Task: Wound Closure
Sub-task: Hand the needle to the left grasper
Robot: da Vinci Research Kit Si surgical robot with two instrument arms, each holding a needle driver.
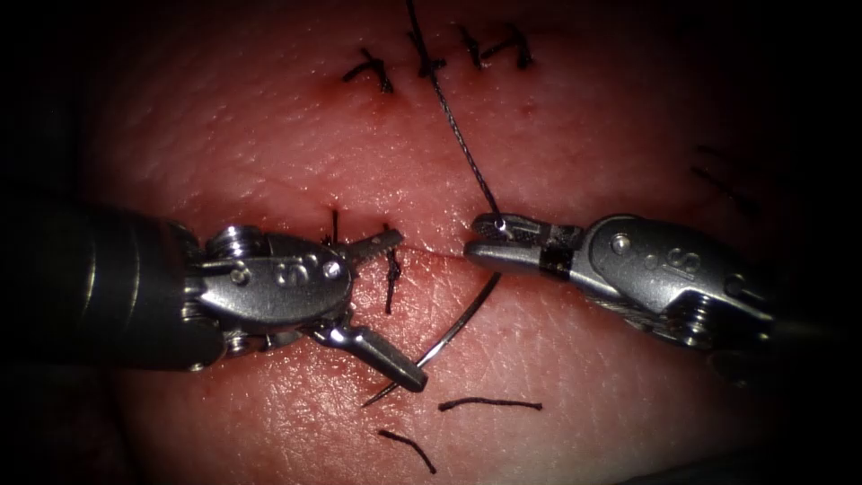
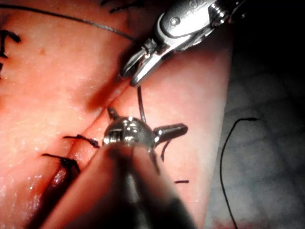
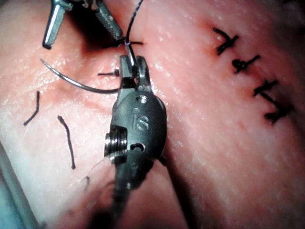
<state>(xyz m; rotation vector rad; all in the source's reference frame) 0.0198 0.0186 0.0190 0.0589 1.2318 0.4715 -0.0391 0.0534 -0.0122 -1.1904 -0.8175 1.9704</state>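
The left tool [image 1: 409, 310] stands wide open over the cut [image 1: 431, 253], holding nothing; its lower jaw crosses the curved needle [image 1: 453, 330] near the pointed end. The needle is held up in front of the cut, between the tools, with its tip free and its tail in the right tool's jaws. The right tool [image 1: 480, 238] is shut on the needle near its tail, and the thread rises taut to the top edge. In the right wrist view the right tool [image 3: 131, 64] pinches the needle near its thread [image 3: 133, 21] end. The left wrist view has the open left tool [image 2: 147, 120].
Several dark finished stitches [image 1: 431, 63] sit at the far end, and one stitch [image 1: 392, 274] crosses the cut by the left tool. Two cut ends of thread [image 1: 489, 404] lie on the near tissue. A loose thread [image 2: 228, 157] lies off the tissue's edge.
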